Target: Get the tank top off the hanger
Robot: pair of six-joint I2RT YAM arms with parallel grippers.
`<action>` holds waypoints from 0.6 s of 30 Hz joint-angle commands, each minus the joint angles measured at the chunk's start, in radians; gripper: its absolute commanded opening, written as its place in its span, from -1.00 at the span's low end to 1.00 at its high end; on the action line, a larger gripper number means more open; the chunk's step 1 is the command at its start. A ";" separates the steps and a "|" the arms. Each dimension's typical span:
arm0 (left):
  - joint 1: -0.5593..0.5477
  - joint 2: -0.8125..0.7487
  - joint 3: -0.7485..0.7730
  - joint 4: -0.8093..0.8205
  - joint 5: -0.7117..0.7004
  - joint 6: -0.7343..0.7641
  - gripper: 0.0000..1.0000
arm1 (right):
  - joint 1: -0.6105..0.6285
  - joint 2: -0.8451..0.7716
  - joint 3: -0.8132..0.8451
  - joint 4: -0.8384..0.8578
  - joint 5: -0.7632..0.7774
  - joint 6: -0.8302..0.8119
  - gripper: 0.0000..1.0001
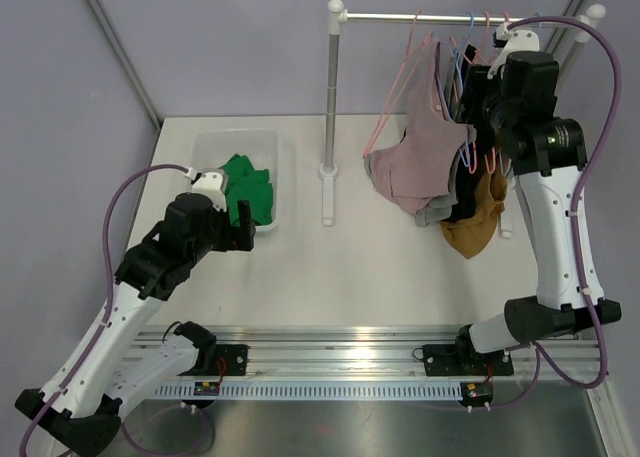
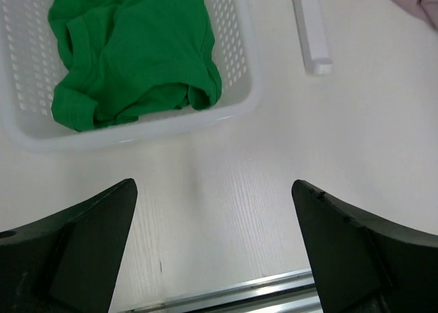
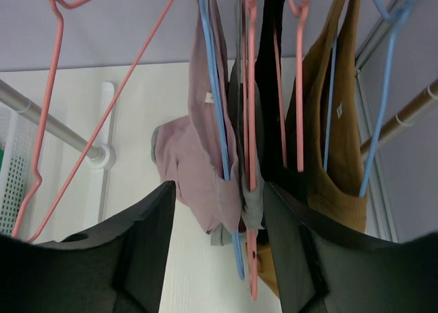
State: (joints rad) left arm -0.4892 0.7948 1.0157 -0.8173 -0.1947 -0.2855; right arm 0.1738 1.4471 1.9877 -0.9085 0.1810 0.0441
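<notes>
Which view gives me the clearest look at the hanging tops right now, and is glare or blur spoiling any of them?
Top external: even light, hanging tops clear, glare only on the front rail. Right wrist: close on the hangers, black top a detail-less dark strip, own fingers blurred. Left wrist: green top sharp, no glare.

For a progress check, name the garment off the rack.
The green cloth garment, crumpled in the white perforated plastic basket; the mauve top, black top and mustard-brown top hang from the metal rail.
</notes>
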 commanded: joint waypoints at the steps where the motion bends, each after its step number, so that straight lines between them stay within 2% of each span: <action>1: -0.003 -0.017 -0.035 0.092 0.026 -0.001 0.98 | -0.017 0.065 0.092 0.045 -0.063 -0.071 0.19; 11: -0.003 -0.009 -0.069 0.098 0.051 0.005 0.98 | -0.039 0.252 0.227 0.020 -0.081 -0.098 -0.10; 18: -0.003 -0.005 -0.074 0.096 0.054 0.011 0.98 | -0.040 0.279 0.234 0.028 -0.118 -0.087 -0.37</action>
State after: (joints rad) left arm -0.4892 0.7944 0.9531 -0.7654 -0.1642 -0.2852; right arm 0.1410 1.7428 2.1803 -0.9112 0.1005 -0.0341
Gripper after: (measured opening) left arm 0.987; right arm 0.334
